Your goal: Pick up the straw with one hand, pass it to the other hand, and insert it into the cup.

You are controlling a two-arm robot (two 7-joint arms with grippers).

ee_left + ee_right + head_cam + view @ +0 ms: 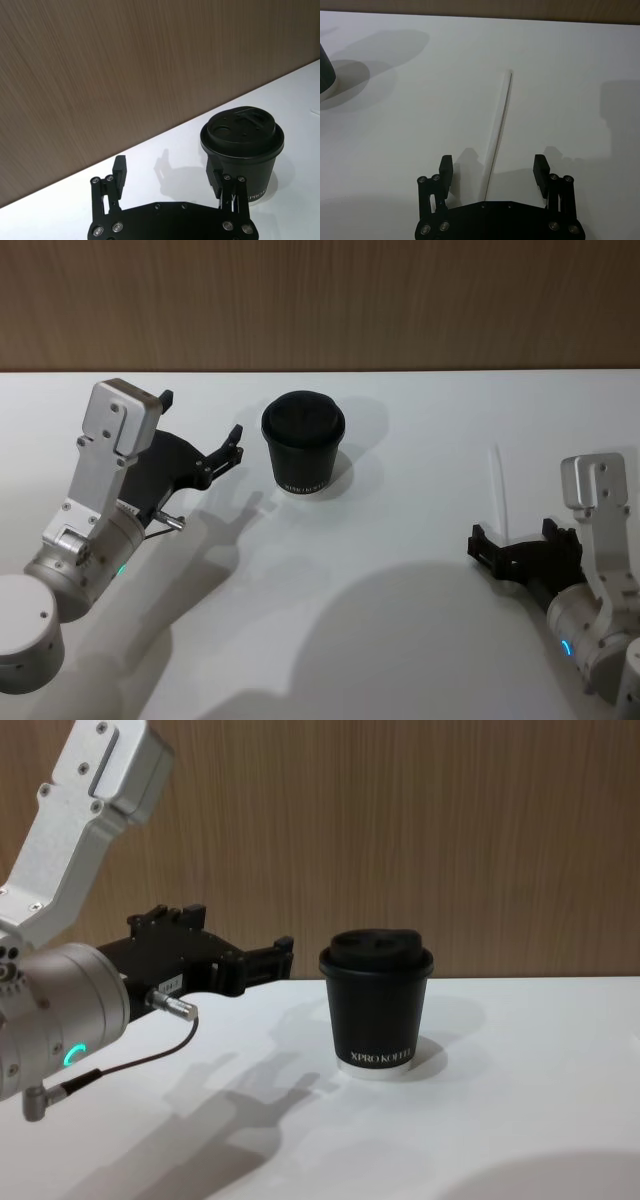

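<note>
The long, thin white straw lies flat on the plain white tabletop, straight ahead of the black 2-fingered right gripper. Its long axis runs away from the wrist, and its near end sits between the spread, empty fingers. That arm is clearly nearer. The black left gripper, also spread and empty, hovers beside the black lidded paper cup, well apart from the straw. A brown wood-grain wall stands behind.

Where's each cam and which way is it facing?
Head: high, looking down; left end effector, right end effector, cup, straw.
Left wrist: on its arm, faces cup; open fingers show.
Right wrist: on its arm, over straw; open fingers show.
Chest: low, looking across at cup; left arm shows.
Shared: head and right wrist see straw.
</note>
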